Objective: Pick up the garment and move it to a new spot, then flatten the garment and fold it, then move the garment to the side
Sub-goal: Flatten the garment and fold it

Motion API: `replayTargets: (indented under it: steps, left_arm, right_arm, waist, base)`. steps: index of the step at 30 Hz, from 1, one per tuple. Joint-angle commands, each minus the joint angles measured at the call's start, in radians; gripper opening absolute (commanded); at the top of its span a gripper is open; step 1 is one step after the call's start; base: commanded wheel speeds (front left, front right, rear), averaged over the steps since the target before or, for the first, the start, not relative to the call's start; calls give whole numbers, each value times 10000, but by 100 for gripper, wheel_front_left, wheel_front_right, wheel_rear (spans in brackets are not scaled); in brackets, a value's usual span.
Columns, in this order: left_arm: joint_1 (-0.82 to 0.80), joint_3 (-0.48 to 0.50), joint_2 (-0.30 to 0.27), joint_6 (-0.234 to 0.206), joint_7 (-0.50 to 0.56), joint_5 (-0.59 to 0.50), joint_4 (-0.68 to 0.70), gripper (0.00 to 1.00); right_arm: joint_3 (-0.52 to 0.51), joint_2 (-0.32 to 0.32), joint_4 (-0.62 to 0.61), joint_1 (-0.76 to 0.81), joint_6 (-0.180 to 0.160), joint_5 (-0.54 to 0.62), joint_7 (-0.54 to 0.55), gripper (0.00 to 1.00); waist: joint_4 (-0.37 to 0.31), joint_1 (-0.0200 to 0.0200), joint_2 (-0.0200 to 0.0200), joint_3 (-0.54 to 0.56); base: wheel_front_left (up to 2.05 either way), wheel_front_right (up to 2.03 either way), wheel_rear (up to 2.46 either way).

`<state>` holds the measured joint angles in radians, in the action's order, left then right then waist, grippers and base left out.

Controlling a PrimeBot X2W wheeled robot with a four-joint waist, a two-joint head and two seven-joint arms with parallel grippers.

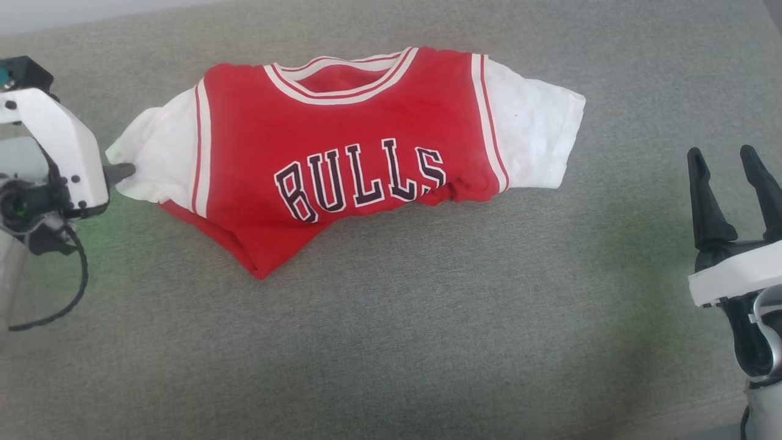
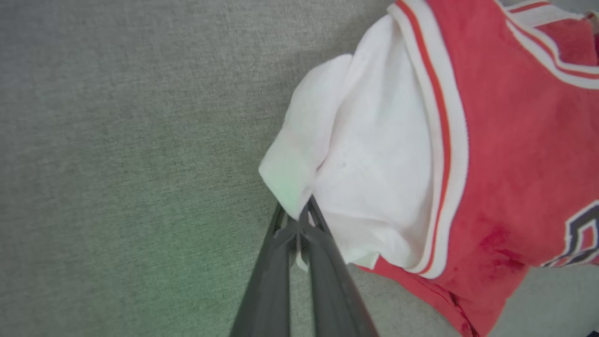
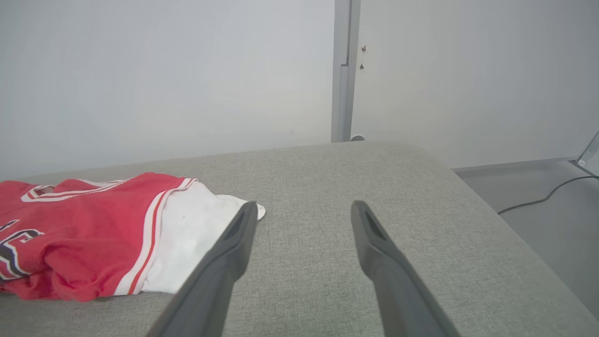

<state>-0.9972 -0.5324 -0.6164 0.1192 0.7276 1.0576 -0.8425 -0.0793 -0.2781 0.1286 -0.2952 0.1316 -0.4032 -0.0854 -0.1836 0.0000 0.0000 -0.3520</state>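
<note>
The left gripper [image 2: 299, 220] is shut on the outer cuff of the white sleeve [image 2: 360, 154], at the lower centre of the left wrist view. The pinch appears to take only a thin fold of cuff, so confirm that the cloth is seated between the fingers before you raise the arm, and lift slowly. The right gripper [image 1: 730, 174] stands open and holds nothing at the right edge of the head view, well apart from the cloth. Consider bringing it to the opposite sleeve [image 1: 537, 134] at the upper right: a pull from one corner alone is likely to drag and bunch the fabric. The garment [image 1: 342, 153] lies on the grey fabric surface [image 1: 427, 342] in the upper middle of the head view. Its collar points to the top of the frame and its rumpled hem to the bottom, with the lettering reading upright. As it lies, its long axis runs left to right, from sleeve to sleeve.
</note>
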Motion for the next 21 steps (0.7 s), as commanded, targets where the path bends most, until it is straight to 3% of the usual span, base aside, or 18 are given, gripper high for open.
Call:
replayTargets:
  steps: [1,2,3,4,5,6,7,14,21]
  left_arm:
    - [186,6,65,39,-136,6,-23,0]
    - [203,-20,63,36,-270,-70,-39,0]
    - [218,-33,78,29,-428,-135,-72,10]
    - [243,-70,102,12,-605,-222,-107,30]
    - [293,-109,133,13,-762,-304,-155,38]
    - [337,-143,177,20,-932,-373,-184,63]
    - [375,-146,189,28,-1139,-424,-229,100]
    - [863,-79,415,82,-2923,-552,-489,100]
    - [1883,-85,729,111,-5652,-835,80,100]
  right_arm:
    - [-21,-6,-100,43,-16,10,68,100]
    - [-7,-13,-131,61,-16,11,123,100]
    - [13,-29,-154,67,-16,24,155,100]
    - [36,-49,-175,72,-16,43,214,100]
    - [62,-80,-181,87,-16,56,257,100]
    - [75,-125,-189,108,-16,78,321,100]
    - [104,-183,-189,115,-18,144,356,100]
    - [152,-531,-225,161,-18,361,739,100]
    - [645,-1176,-270,144,-18,298,1423,100]
  waist:
    - [72,0,0,34]
    - [109,0,0,40]
    - [147,0,0,43]
    - [185,0,0,51]
    - [224,0,0,68]
    - [272,0,0,85]
    - [310,0,0,98]
    - [792,0,0,323]
    - [1485,0,0,570]
  base:
    - [0,0,0]
    - [0,0,0]
    - [0,0,0]
    - [0,0,0]
    - [0,0,0]
    - [0,0,0]
    - [0,0,0]
    - [0,0,0]
    - [0,0,0]
